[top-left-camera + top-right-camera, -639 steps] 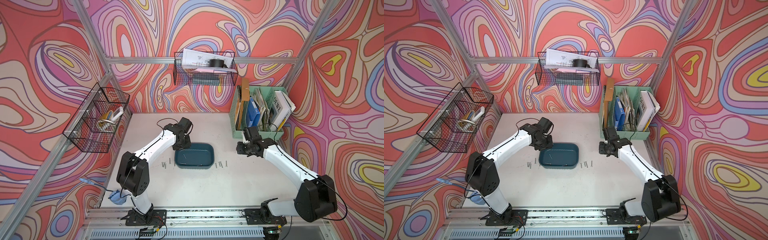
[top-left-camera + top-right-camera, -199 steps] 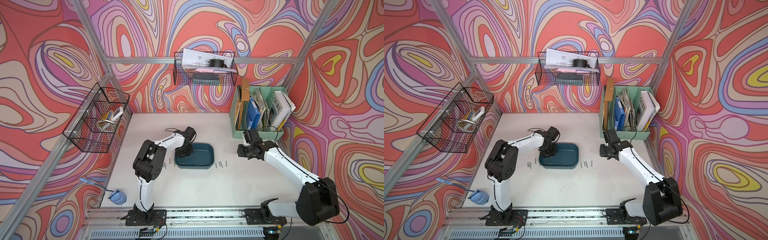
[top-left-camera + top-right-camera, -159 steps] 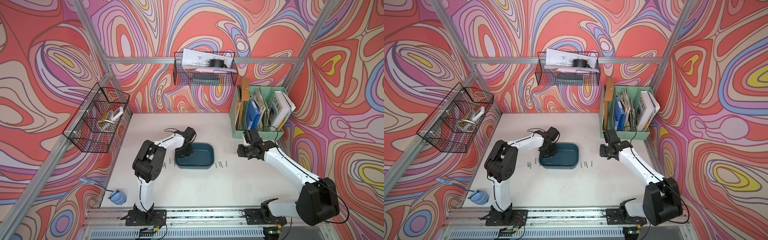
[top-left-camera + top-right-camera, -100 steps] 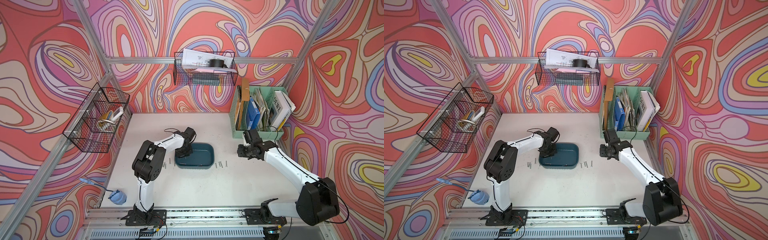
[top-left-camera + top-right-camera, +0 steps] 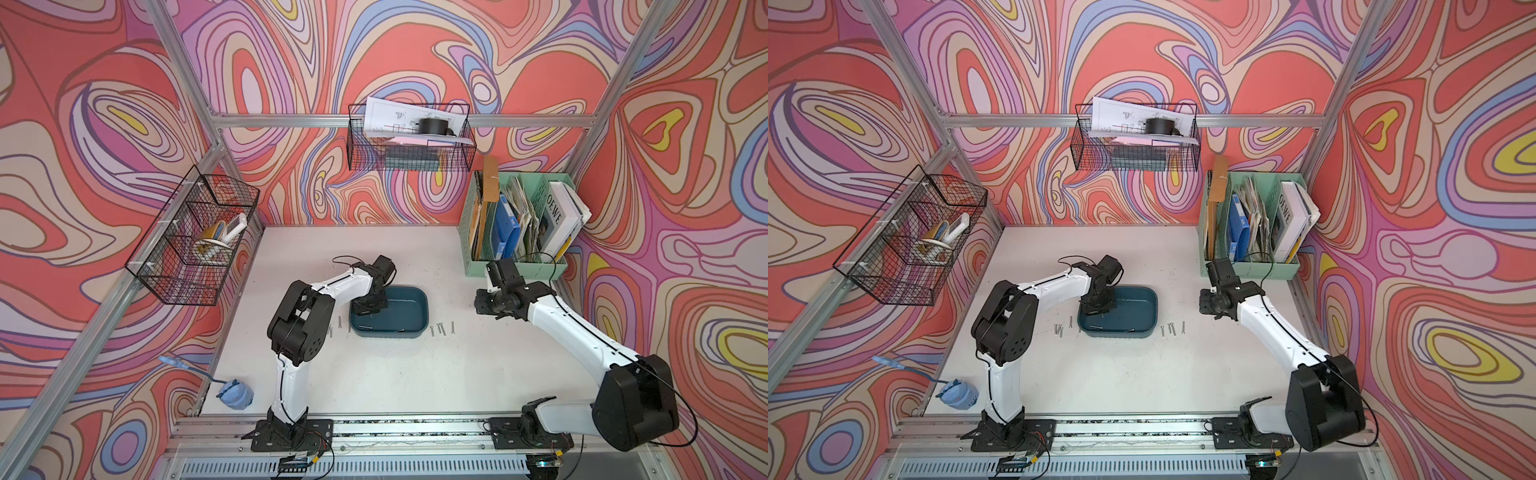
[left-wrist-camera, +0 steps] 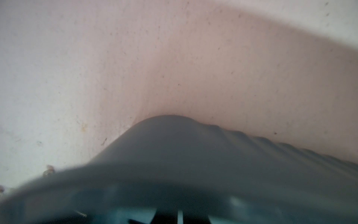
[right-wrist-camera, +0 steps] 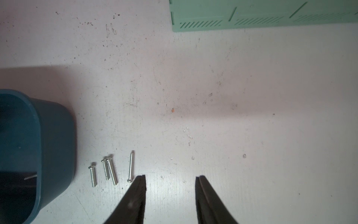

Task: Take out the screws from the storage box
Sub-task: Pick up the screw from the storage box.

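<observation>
the left gripper (image 5: 368, 306) is clenched, its tips down inside the storage box (image 5: 409, 335) at the far corner on the robot's left side. whether anything is pinched between them cannot be told: the left wrist view is blurred and mostly filled by the bare pale table top, the box's dark teal wall across its lower part, with only dim dark shapes beyond it. a couple of screws (image 5: 365, 328) lie on the box floor near its front wall, apart from the gripper. the right gripper (image 7: 170, 176) is released, its two black fingers (image 7: 135, 194) spread with bare table (image 7: 213, 97) between them, and it holds nothing. just beside its left finger four more screws (image 7: 112, 172) lie on the table in a loose row, two of them touching, between that finger and the box's outer wall. in both top views a few further screws (image 5: 1059, 330) lie on the table on the box's other side, near the left arm's elbow. the box sits about mid-table between the two arms. the mint green file organizer (image 5: 519, 268) stands at the far right, behind the right gripper.
</observation>
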{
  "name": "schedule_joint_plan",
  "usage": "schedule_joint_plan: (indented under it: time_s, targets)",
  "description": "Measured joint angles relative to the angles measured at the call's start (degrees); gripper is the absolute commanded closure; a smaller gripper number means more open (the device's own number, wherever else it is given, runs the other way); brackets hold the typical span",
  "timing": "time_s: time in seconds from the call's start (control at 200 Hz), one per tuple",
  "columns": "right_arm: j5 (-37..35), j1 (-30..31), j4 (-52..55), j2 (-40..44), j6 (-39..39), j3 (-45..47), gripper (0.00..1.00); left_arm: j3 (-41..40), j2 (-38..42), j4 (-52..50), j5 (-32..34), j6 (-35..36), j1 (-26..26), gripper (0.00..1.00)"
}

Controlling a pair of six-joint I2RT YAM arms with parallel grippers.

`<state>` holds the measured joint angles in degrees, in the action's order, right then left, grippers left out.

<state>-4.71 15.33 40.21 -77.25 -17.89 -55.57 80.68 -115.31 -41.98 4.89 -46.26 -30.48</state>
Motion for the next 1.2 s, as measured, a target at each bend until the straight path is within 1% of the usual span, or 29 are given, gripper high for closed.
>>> schedule_joint_plan:
  time_s: [0.265,0.561,0.971,1.202]
  targets:
    - [0.0,0.0,0.1,1.4,-0.1,0.9,0.56,0.2,0.1,-0.2,-0.3,1.9,-0.3,0.91]
    - [0.0,0.0,0.1,1.5,0.0,1.2,0.57,0.2,1.2,-0.2,-3.3,5.7,-0.4,0.91]
    - [0.1,0.0,0.0,1.4,0.0,1.2,0.56,0.2,4.5,-0.5,-3.7,10.7,-0.4,0.91]
    - [0.1,0.0,-0.1,1.3,0.0,1.2,0.56,0.2,5.0,-0.5,-4.7,12.4,-0.4,0.91]
